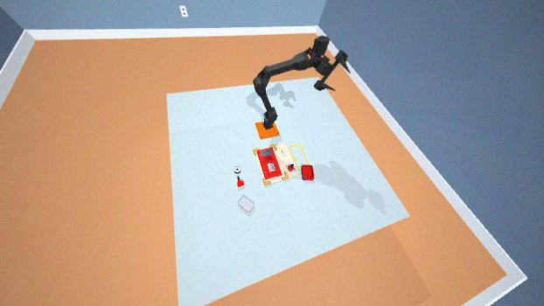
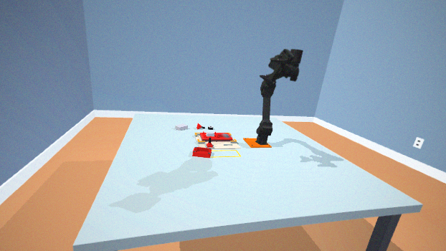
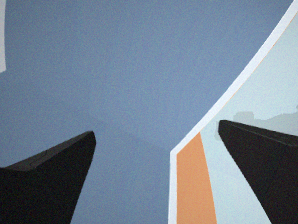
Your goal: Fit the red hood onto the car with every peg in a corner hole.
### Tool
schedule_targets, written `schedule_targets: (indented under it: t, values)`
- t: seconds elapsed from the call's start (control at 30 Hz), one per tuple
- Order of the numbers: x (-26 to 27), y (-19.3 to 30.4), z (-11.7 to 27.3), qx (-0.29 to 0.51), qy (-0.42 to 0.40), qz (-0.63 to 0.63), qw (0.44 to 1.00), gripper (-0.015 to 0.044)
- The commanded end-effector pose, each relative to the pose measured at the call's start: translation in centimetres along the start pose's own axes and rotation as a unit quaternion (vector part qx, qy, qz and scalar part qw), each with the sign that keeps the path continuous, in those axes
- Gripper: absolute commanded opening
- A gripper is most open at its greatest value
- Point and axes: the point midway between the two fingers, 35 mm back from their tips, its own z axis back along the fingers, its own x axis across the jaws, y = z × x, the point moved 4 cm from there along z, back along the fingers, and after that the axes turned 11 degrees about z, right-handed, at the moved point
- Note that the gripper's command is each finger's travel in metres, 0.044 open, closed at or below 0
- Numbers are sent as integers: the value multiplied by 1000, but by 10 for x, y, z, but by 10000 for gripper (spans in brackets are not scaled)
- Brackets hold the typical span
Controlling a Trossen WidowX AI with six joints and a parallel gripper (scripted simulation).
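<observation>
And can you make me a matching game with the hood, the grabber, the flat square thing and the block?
1. Hood
2. Gripper
3. Square plate
4. Block

A. Orange, under the arm
B. Pale grey
C. Red, lying on the table
D. Wide open, up in the air

Right pairs: 1-C, 2-D, 3-A, 4-B
</observation>
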Motion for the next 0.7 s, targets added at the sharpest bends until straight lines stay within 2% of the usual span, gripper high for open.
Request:
schedule_targets:
  t: [0.0, 0.03, 0.1, 0.3, 0.67]
  values:
    - [0, 0, 0, 0, 0, 0, 1000, 414]
    - [0, 0, 0, 0, 0, 0, 1000, 387]
    - [-2, 6, -6, -1, 5, 12, 1000, 440]
    - [-32, 53, -59, -5, 59, 110, 992, 440]
    - [-138, 111, -152, 29, 177, 270, 946, 440]
